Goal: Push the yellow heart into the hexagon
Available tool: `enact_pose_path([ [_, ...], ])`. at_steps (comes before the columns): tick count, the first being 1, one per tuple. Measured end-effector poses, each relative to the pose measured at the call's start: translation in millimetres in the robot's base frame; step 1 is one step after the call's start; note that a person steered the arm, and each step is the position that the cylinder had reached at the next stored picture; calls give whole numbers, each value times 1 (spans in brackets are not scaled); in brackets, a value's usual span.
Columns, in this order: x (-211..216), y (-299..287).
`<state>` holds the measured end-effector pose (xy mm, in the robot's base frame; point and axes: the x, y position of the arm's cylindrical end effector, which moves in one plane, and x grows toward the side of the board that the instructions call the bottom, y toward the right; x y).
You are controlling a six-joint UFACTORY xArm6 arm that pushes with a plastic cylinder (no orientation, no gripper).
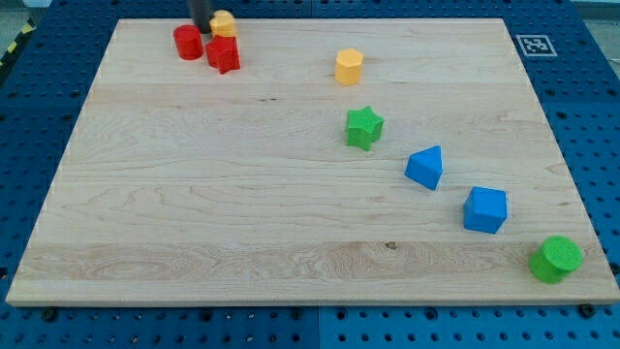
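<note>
The yellow heart (224, 22) lies at the view's top left, partly hidden behind a red star (223, 53) just below it. My dark rod comes down from the top edge and my tip (201, 32) sits right beside the heart's left side, between it and a red cylinder (188, 43). The yellow hexagon (349, 67) stands well to the right of this cluster, near the top middle of the wooden board (194, 194).
A green star (364, 127) lies below the hexagon. A blue triangular block (425, 167) and a blue cube-like block (484, 209) follow toward the lower right. A green cylinder (556, 259) sits at the board's bottom right corner.
</note>
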<state>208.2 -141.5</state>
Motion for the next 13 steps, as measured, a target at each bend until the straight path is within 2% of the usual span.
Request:
enact_pose_path([
  [2,-4,82],
  [4,34,82],
  [10,91,91],
  [13,91,201],
])
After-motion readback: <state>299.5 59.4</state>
